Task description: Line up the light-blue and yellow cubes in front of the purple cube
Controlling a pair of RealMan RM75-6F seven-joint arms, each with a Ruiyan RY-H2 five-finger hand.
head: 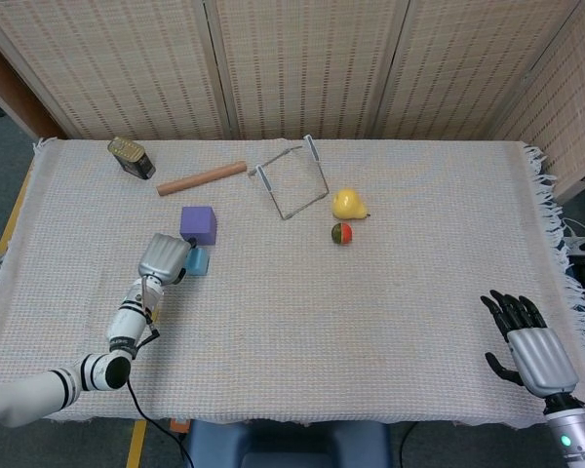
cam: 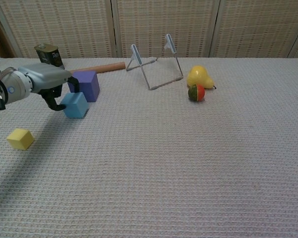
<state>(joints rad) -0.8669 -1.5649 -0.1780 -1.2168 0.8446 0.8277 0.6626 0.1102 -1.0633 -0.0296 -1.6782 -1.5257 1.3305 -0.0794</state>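
The purple cube (head: 198,224) (cam: 85,85) stands at the table's back left. Just in front of it, close to its front face, is the light-blue cube (head: 199,260) (cam: 76,104). My left hand (head: 164,258) (cam: 44,82) grips that cube from its left side, fingers curled around it. The cube touches the cloth. The yellow cube (cam: 20,139) lies alone nearer the front left, beside my left forearm. My right hand (head: 526,346) hovers at the front right corner, fingers spread and holding nothing.
Behind the purple cube lie a wooden rod (head: 202,177) and a tin can (head: 131,158). A wire stand (head: 291,180) sits at the back centre, with a yellow pear (head: 348,204) and a red-green ball (head: 341,232) to its right.
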